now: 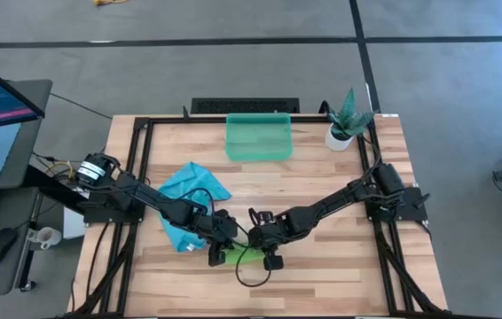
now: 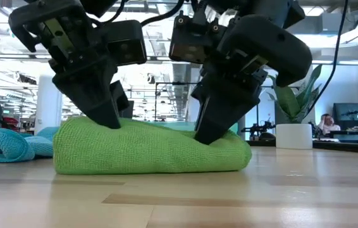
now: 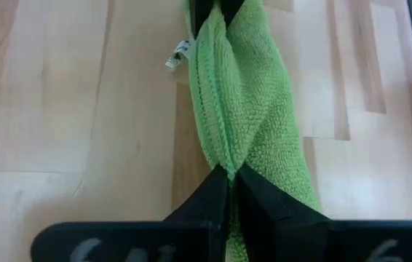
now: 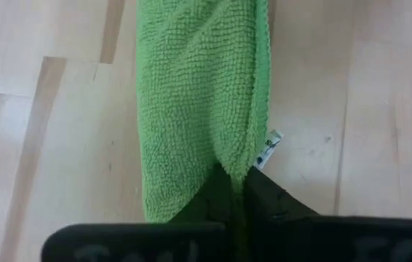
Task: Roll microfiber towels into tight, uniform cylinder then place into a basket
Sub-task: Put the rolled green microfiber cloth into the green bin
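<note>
Blue towel is lying crumpled at table left, untouched. Left gripper is pinched narrow on the left end of the rolled green towel, near table centre; right gripper is clamped narrow on its right end. Basket is seen at far edge, plant pot to its right

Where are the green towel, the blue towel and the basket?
green towel (image 2: 147, 149), low view, middle of its rolled side.
blue towel (image 1: 193, 186), high view, centre of the crumpled cloth.
basket (image 1: 258, 155), high view, its near wall.
</note>
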Tool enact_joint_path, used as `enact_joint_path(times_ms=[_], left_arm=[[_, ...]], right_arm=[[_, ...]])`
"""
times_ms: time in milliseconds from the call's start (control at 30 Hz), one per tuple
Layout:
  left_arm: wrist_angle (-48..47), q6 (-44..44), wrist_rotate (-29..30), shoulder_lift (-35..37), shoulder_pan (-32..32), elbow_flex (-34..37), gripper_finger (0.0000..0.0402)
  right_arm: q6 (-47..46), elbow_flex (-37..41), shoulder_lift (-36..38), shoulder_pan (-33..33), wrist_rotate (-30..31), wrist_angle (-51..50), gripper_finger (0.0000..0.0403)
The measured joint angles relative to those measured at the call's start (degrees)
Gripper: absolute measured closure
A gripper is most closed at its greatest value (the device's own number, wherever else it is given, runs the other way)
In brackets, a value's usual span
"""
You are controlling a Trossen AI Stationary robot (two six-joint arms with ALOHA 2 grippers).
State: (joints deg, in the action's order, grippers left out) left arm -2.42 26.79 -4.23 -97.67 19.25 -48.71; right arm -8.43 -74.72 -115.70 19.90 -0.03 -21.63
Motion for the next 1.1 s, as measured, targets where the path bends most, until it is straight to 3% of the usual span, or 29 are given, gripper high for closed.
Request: enact_joint_path(times_ms=[233,433,667,1100], left_arm=[[-0.41,-1.21,-1.09,0.02,0.02,-0.02,0.0376],[-0.39,-2.52,1.2,0.09,0.02,-0.02,0.0397],[-1.84,-5.11,-1.0,0.82,-1.19,-0.02,0.0399],[-9.77,-16.92,-1.54,10.02,-10.27,-0.04,0.0401]], right_arm=[[-0.59,-0.02,0.0,0.06,1.48,-0.06,0.038],[0.63,-0.09,0.35,0.42,5.51,-1.9,0.0382],[3.3,-0.13,0.36,0.16,10.34,-1.36,0.0378],[10.09,-0.11,7.19,-6.06,15.16,-2.88,0.0381]])
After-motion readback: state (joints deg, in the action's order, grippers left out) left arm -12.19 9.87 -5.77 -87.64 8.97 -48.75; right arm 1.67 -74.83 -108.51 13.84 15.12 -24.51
